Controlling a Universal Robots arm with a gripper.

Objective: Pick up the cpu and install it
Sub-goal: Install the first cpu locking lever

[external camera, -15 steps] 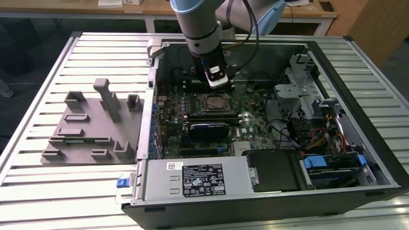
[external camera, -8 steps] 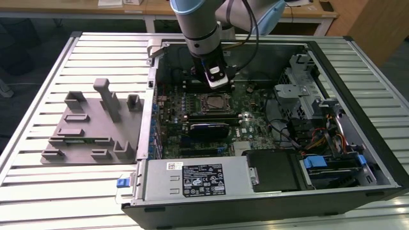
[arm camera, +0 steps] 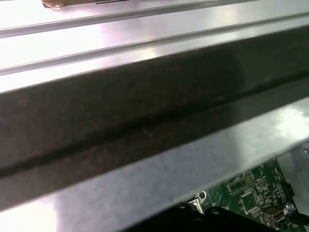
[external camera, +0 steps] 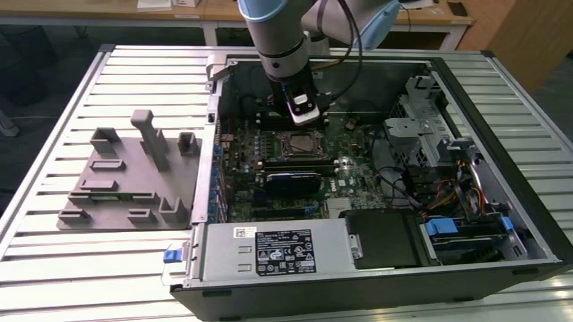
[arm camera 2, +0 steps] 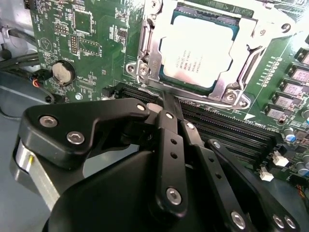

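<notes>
Silver-topped, the cpu already sits in the motherboard socket, its frame around it. The gripper hovers just beside, fingers drawn together, holding nothing. I'd say check it lies flat and square before pressing.

Silver-blue arm, black cable, black screw-studded gripper.

slatted metal table, open computer case, grey fixture

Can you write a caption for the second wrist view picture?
The shiny cpu sits in its socket on the green board, with the black gripper just beside it.
</notes>
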